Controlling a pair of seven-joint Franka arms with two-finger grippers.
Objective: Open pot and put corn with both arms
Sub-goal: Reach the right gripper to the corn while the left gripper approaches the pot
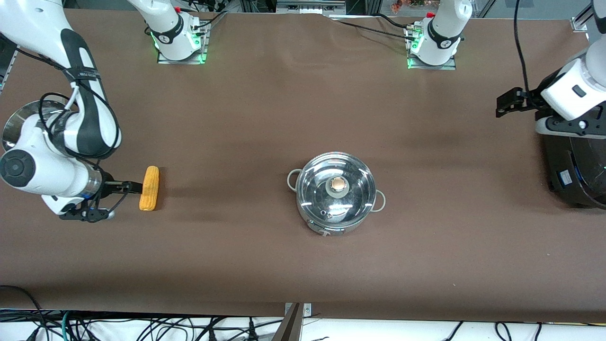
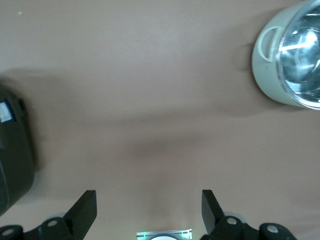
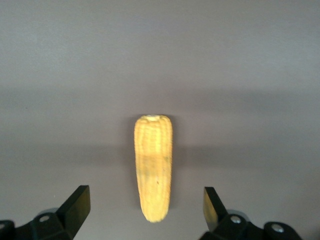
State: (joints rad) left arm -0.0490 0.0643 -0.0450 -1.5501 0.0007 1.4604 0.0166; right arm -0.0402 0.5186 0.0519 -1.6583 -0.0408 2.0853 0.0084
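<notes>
The pot (image 1: 336, 194) stands mid-table with its glass lid and tan knob (image 1: 338, 184) on it. It also shows in the left wrist view (image 2: 290, 60). The corn (image 1: 150, 188) lies on the cloth toward the right arm's end. My right gripper (image 1: 135, 188) is open beside and well above the corn. In the right wrist view the corn (image 3: 153, 167) has one end between the spread fingers of the right gripper (image 3: 145, 207), untouched. My left gripper (image 1: 503, 105) is open and empty (image 2: 148, 210), up over bare cloth near the left arm's end.
A large black rice cooker (image 1: 575, 170) stands at the left arm's end, under that arm, and shows in the left wrist view (image 2: 12, 160). A shiny steel vessel (image 1: 14, 124) shows partly past the right arm. Brown cloth (image 1: 265, 118) covers the table.
</notes>
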